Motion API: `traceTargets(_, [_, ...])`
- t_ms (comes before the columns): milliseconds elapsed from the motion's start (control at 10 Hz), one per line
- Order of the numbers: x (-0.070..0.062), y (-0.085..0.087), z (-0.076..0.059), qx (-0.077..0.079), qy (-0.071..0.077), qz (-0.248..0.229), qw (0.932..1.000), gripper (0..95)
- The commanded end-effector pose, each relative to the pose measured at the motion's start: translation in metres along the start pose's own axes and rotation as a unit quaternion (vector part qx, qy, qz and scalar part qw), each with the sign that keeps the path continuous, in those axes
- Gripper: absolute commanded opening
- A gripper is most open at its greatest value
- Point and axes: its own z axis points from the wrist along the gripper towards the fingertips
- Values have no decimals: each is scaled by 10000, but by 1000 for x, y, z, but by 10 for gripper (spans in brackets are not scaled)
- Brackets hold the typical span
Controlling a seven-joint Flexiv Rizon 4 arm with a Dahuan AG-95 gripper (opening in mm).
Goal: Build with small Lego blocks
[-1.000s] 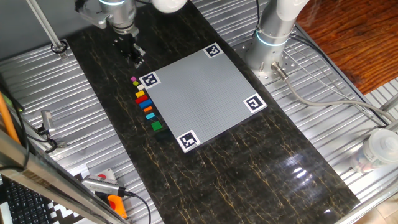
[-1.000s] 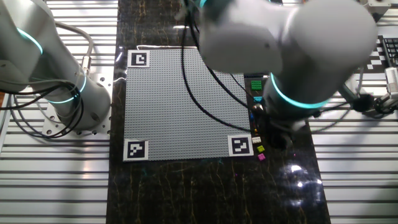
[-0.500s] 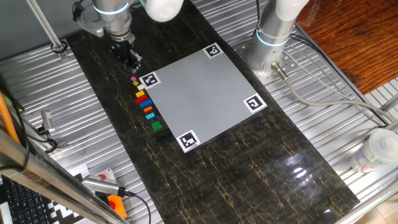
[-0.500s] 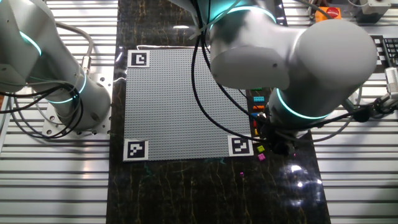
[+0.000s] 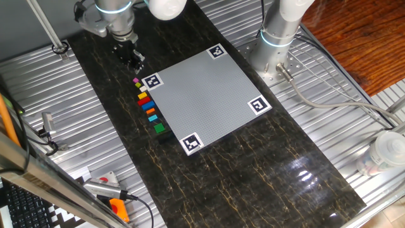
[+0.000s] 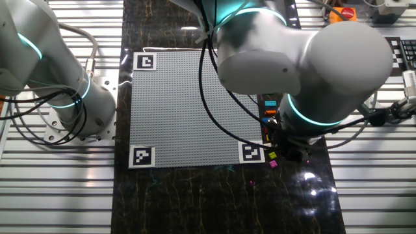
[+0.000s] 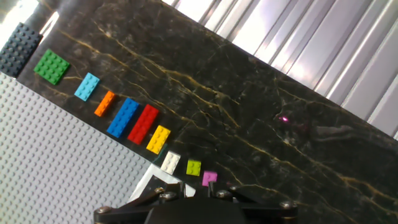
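- The small bricks lie in a row on the dark tabletop (image 5: 209,177) beside the grey studded plate (image 5: 204,98); pink brick (image 7: 209,178) nearest the pincer, then lime (image 7: 193,167), white (image 7: 170,162), yellow (image 7: 158,139), red (image 7: 143,124), blue (image 7: 123,117), orange (image 7: 104,103), light blue (image 7: 87,86), green (image 7: 51,65) farthest
- The pincer (image 5: 133,59) hangs just beyond the pink end; touching no brick; whether its fingers are apart or together I cannot tell
- A black brick (image 7: 18,48) lies past the green one
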Motion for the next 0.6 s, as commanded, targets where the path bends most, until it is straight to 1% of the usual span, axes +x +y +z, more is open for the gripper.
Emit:
traceTargets(100, [1, 0, 1, 35, 190, 109, 9998, 190])
traceTargets(300, [1, 0, 1, 41, 241, 149, 9996, 190])
traceTargets(600, [1, 0, 1, 36, 199, 148, 9997, 190])
